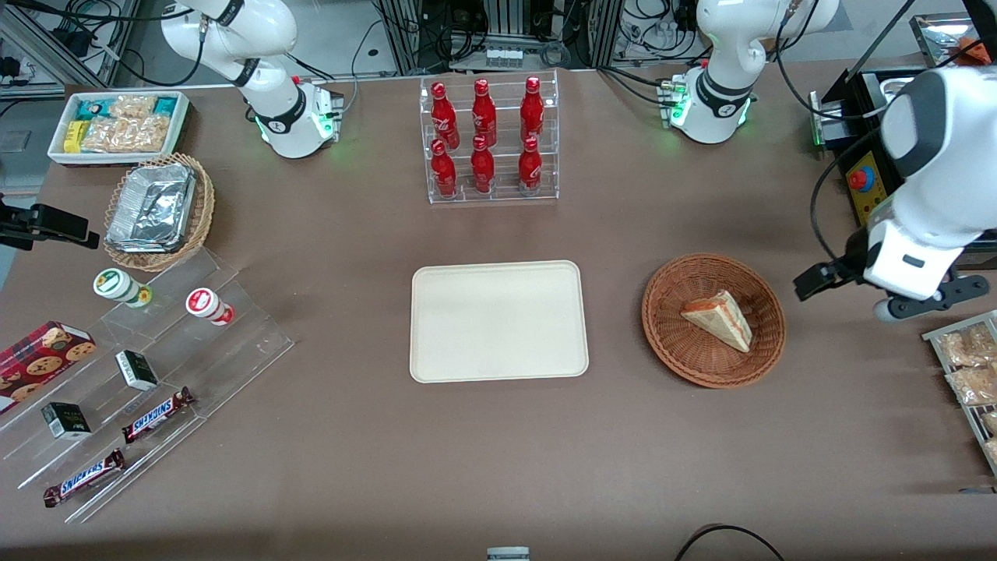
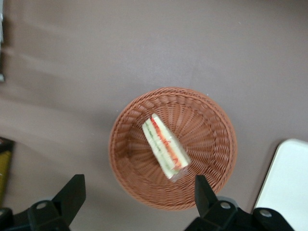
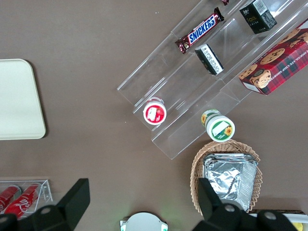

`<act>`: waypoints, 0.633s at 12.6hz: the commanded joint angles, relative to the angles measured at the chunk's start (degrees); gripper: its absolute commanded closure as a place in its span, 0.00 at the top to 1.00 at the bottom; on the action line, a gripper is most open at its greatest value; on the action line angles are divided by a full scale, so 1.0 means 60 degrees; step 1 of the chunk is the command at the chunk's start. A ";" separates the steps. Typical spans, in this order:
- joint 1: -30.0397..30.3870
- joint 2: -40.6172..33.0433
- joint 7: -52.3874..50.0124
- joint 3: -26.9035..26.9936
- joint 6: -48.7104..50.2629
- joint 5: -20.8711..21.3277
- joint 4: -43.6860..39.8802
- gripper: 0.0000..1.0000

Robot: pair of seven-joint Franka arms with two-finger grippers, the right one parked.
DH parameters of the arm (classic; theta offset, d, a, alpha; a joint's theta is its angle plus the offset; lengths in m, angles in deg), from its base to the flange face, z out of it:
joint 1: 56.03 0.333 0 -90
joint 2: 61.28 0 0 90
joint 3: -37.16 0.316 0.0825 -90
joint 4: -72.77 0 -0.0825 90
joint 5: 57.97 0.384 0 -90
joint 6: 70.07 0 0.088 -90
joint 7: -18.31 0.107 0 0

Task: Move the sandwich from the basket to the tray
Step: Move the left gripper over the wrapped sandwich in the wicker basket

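The sandwich (image 1: 720,318), a white bread wedge with red and green filling along its edge (image 2: 165,146), lies in the round reddish-brown basket (image 1: 670,343), near the basket's middle (image 2: 130,168). The cream tray (image 1: 498,321) lies flat and bare beside the basket, toward the parked arm's end; one corner shows in the left wrist view (image 2: 288,183). My gripper (image 1: 888,300) hangs high above the table beside the basket, toward the working arm's end. It is open (image 2: 138,195), with the sandwich's end, the basket's rim and the table showing between its fingertips.
A clear rack of red bottles (image 1: 491,140) stands farther from the front camera than the tray. Toward the parked arm's end are a lighter wicker basket with foil containers (image 1: 160,210), a white snack box (image 1: 117,125) and clear steps with snacks (image 1: 132,374). A rack of pastries (image 1: 970,366) lies near my gripper.
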 commanded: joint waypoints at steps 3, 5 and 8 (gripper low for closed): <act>-0.0026 -0.0150 -0.3908 -0.0470 -0.2039 -0.0142 0.1582 1.00; -0.0026 0.0214 -0.4806 -0.0616 -0.2672 -0.0142 0.1848 1.00; -0.0041 0.0538 -0.5686 -0.0764 -0.3724 -0.0069 0.2490 1.00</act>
